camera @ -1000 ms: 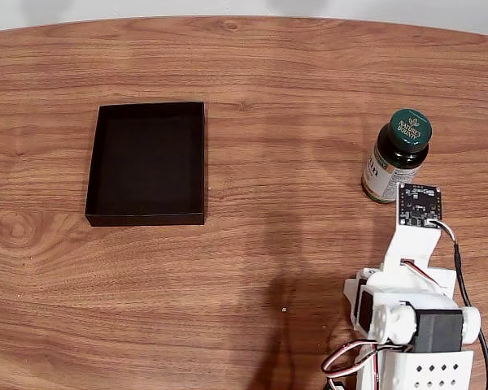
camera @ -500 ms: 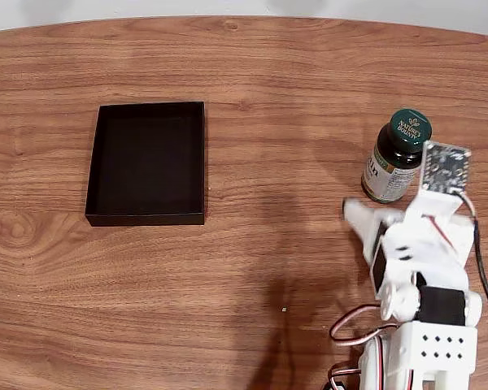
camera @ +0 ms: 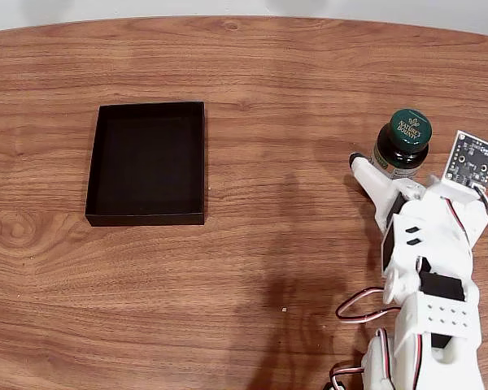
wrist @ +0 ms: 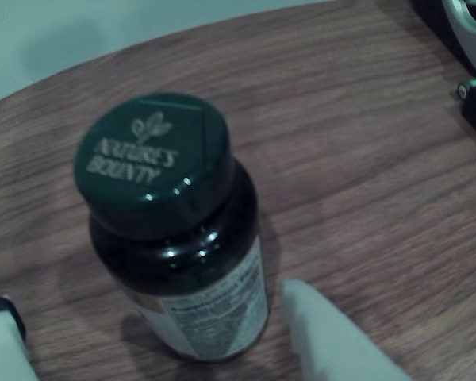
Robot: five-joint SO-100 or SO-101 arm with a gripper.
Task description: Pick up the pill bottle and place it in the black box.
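Observation:
The pill bottle [camera: 403, 140] stands upright on the wooden table at the right; it is dark with a green "Nature's Bounty" cap [wrist: 152, 159] and a white label. My gripper [camera: 390, 168] is open and is still in front of the bottle, high above the table. One white finger [camera: 364, 169] shows to the bottle's left in the fixed view. In the wrist view the pill bottle [wrist: 182, 246] shows between the two fingertips [wrist: 325, 333] with a gap on each side. The black box [camera: 145, 218] lies flat at the left, far from the gripper, with nothing inside.
The white arm [camera: 431, 268] and its cables [camera: 359, 305] fill the lower right corner of the fixed view. The table's far edge [camera: 244, 19] runs along the top. A dark object [wrist: 468, 48] sits at the top right of the wrist view.
The arm has reached forward from the bottom right to the bottle, and its open fingers are now in front of it. The bottle and the box have not moved.

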